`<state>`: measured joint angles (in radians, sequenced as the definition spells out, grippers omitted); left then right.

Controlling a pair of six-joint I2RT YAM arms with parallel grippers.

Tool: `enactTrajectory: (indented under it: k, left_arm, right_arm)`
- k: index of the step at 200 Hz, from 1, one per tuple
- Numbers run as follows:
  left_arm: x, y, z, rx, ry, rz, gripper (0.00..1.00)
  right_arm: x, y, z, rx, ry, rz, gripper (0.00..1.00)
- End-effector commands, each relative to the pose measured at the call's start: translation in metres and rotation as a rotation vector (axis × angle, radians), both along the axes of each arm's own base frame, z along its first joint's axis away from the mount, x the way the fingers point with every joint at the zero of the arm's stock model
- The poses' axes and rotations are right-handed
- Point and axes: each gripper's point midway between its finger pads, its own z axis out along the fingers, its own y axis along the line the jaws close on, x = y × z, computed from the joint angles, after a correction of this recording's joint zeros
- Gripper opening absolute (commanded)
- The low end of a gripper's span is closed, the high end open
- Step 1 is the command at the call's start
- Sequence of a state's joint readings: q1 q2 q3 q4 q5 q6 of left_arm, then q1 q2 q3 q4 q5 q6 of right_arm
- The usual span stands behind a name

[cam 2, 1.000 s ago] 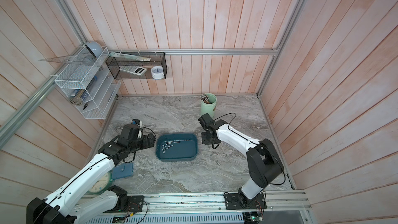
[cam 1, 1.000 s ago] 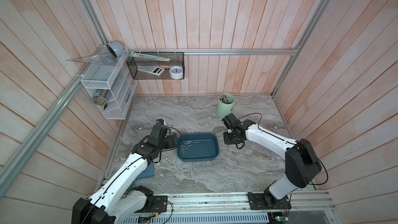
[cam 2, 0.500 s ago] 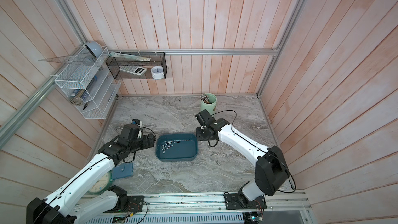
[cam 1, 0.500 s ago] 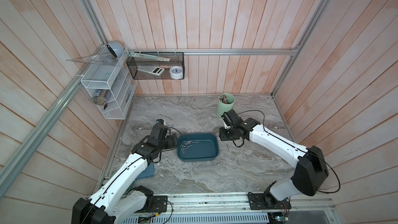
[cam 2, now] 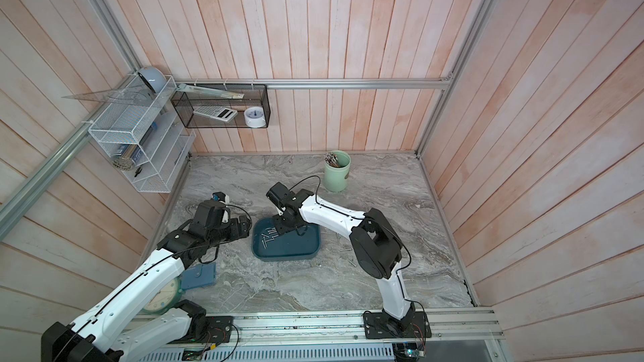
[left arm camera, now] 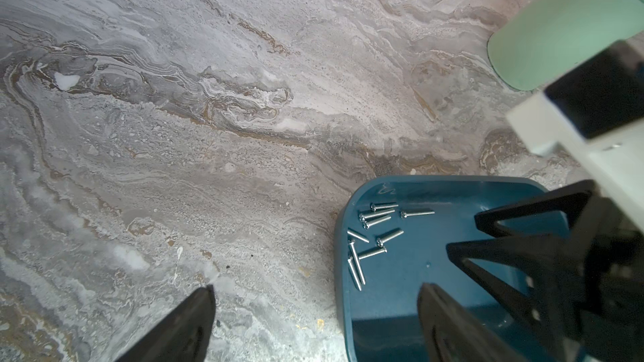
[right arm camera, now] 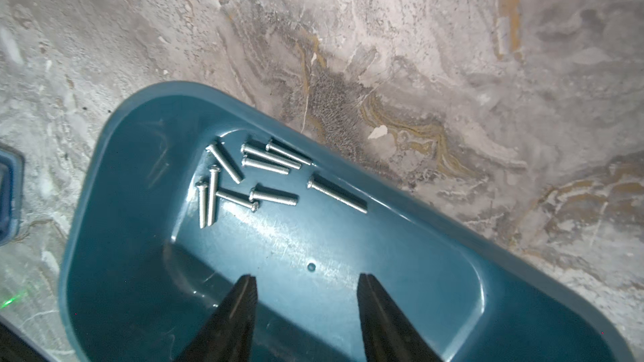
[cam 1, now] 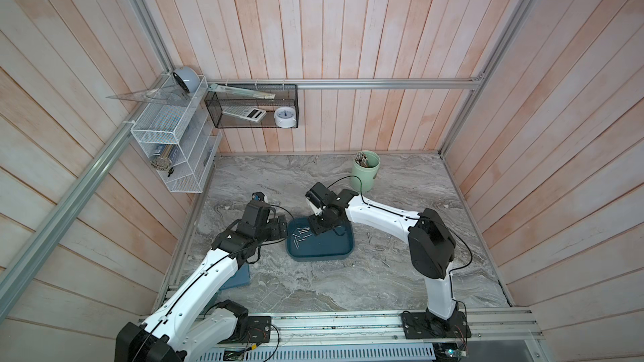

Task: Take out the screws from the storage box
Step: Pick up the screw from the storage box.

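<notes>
The screws (right arm camera: 275, 197) are shiny bare metal with fine threads. The tray (right arm camera: 122, 273) is smooth, slightly glossy teal plastic with faint scratches. The table (right arm camera: 453, 47) looks like matt grey marble with brown veins. At 1 o'clock from the tray, the cup (cam 1: 365, 177) is matt green.

The left arm (cam 1: 216, 273) and right arm (cam 1: 380, 215) are white with black joints. Thin black cables (cam 1: 348, 176) run along them. The fingers (right arm camera: 233, 318) are black and tapered.

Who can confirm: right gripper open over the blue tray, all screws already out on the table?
Not all out: about nine screws lie in the tray, per the right wrist view; only a few are on the table. The right gripper is open over the tray.
</notes>
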<state>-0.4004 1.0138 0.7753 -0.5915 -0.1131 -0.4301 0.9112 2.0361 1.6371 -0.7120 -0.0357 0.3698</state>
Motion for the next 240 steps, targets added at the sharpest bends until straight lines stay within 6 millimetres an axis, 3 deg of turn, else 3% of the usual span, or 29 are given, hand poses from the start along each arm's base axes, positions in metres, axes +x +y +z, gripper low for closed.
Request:
enactTrajectory:
  k: [1, 85, 159, 240]
  left_arm:
    - [0.001, 0.004, 0.005, 0.018, -0.021, 0.002, 0.96]
    - [0.001, 0.004, 0.004, 0.024, -0.019, 0.002, 0.96]
    - [0.001, 0.002, 0.003, 0.019, -0.018, -0.005, 0.96]
    - [0.001, 0.003, 0.003, 0.022, -0.020, -0.004, 0.96]
  right_arm:
    - [0.004, 0.001, -0.005, -0.033, -0.007, 0.049, 0.54]
    - [0.016, -0.010, -0.041, -0.185, -0.089, 0.225, 0.54]
    - [0.029, -0.011, -0.057, -0.185, -0.090, 0.207, 0.54]
    - [0.023, -0.007, -0.076, -0.117, -0.035, 0.151, 0.54]
